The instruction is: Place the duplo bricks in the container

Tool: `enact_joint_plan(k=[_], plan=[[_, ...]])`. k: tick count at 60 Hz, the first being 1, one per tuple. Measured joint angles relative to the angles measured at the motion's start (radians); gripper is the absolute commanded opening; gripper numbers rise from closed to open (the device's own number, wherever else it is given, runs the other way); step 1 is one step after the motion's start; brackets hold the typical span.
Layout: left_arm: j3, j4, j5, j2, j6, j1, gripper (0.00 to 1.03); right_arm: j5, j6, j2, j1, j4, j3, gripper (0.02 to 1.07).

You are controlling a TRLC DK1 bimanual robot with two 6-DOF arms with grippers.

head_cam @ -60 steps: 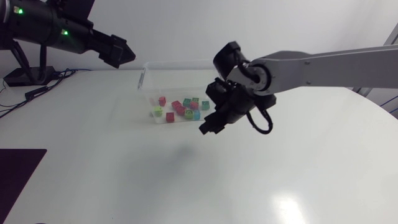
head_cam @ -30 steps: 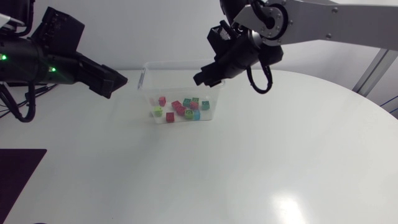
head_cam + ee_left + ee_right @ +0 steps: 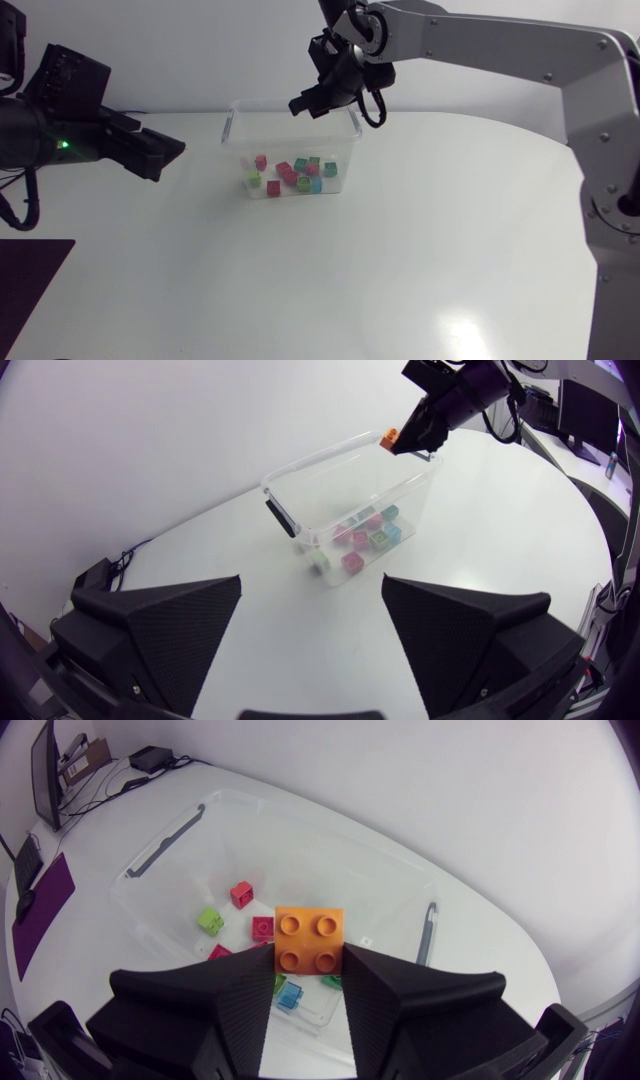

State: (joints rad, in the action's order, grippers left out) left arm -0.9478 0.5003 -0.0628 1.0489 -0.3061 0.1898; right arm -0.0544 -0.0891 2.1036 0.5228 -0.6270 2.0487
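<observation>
The left gripper [image 3: 165,155] hangs over the table [image 3: 400,260], well to the left of the container [image 3: 232,120]. The head view shows it only side-on. Its own wrist view shows the fingers [image 3: 160,630] spread wide with nothing between them, and the container [image 3: 320,458] lies ahead of them.

The clear container sits mid-table with a heap of loose bricks [image 3: 290,175] on its floor: red, pink, green and blue. From the left wrist they [image 3: 362,538] crowd the near end.

The right gripper [image 3: 305,103] is raised above the container's far rim. From overhead its load is hard to make out. The left wrist view catches an orange brick [image 3: 390,434] at the tip of that gripper [image 3: 405,442]. The right wrist view settles it: the two fingers press the orange brick [image 3: 309,941] from both sides, studs up, with the container's inside and a red brick [image 3: 240,895] below.
</observation>
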Motion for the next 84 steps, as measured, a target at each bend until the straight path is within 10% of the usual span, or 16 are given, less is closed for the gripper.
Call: enact_joint_plan(k=[9,26,84], plan=[[0.025,-0.007,0.000,-0.031,-0.008,-0.013,0.98,-0.002,0.000,0.066,-0.008,-0.034,0.087,1.03],[0.079,-0.029,0.051,-0.111,-0.011,-0.021,0.98,-0.003,0.001,0.066,-0.014,-0.035,0.070,1.03],[0.372,-0.231,0.127,-0.462,0.007,-0.098,0.99,-0.233,0.003,-0.707,-0.080,0.335,-0.830,1.03]])
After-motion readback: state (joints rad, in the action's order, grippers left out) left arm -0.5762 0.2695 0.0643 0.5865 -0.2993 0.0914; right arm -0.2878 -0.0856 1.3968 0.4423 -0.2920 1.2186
